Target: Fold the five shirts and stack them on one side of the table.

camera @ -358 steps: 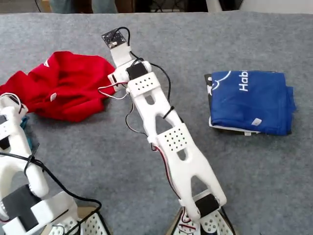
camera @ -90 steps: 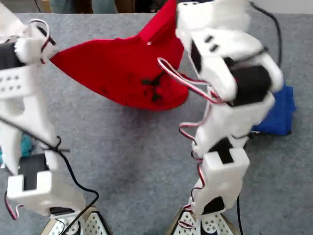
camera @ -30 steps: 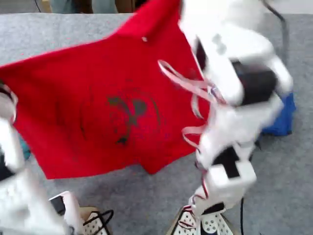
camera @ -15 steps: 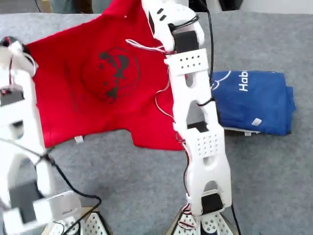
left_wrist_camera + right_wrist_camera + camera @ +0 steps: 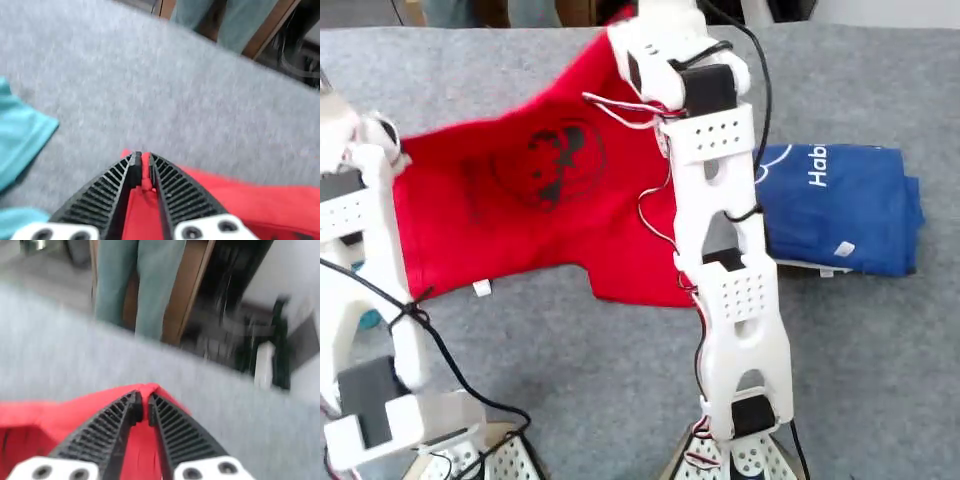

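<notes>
A red shirt (image 5: 520, 210) with a dark round print is stretched between both arms, its lower hem lying on the grey table (image 5: 570, 400). My left gripper (image 5: 143, 165) is shut on one red corner (image 5: 145, 172), at the table's left side (image 5: 386, 135). At the far edge, my right gripper (image 5: 142, 401) is shut on another red corner (image 5: 150, 390), under the right arm's wrist (image 5: 665, 50). A folded blue shirt (image 5: 835, 205) lies at the right, apart from the red one.
A teal shirt (image 5: 17, 135) lies crumpled near the left arm, a bit of it showing at the table's left edge (image 5: 368, 320). The right arm (image 5: 725, 260) stretches across the middle. The front of the table between the bases is bare carpet.
The left gripper has risen with its corner, and the red shirt is now lifted and spread wider. The right arm has risen much more. Both grippers now hold the shirt.
</notes>
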Controlling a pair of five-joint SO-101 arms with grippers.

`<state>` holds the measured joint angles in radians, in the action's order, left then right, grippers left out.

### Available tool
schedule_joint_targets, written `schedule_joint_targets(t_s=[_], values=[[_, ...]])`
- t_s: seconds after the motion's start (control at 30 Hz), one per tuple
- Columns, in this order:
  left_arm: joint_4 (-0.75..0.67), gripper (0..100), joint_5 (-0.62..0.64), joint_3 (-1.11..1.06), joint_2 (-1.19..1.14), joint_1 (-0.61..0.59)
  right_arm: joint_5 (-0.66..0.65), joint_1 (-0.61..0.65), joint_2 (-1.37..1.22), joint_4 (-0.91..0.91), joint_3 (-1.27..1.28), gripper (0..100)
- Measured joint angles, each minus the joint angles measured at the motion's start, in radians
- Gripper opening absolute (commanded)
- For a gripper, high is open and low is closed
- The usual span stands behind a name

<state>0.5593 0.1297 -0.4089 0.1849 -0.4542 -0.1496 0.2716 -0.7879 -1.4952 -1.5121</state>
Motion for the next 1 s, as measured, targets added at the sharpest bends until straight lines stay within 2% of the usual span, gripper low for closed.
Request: schedule_joint_targets(t_s=[0.1, 0.23, 0.37, 0.47, 0.63, 0.8, 1.0], values=[[0.002, 3, -0.068, -0.169, 0.066, 0.020, -0.006, 0.000, 0.002, -0.209, -0.026, 1.4], [-0.068, 3, -0.141, -0.416, 0.138, 0.064, -0.006, -0.023, 0.008, -0.261, 0.055, 1.4], [-0.186, 3, -0.155, -0.577, 0.166, 0.075, -0.006, -0.040, 0.091, -0.265, 0.305, 1.4], [-0.195, 3, -0.155, -0.606, 0.169, 0.060, -0.006, -0.040, 0.226, -0.264, 0.555, 1.4], [-0.118, 3, -0.155, -0.605, 0.183, -0.012, -0.029, -0.041, 0.445, -0.264, 0.898, 1.4], [-0.048, 3, -0.227, -0.605, 0.183, -0.037, -0.029, -0.055, 0.572, -0.264, 1.092, 1.4], [-0.072, 3, -0.244, -0.644, 0.183, -0.041, -0.029, -0.054, 0.582, -0.236, 1.281, 1.4]])
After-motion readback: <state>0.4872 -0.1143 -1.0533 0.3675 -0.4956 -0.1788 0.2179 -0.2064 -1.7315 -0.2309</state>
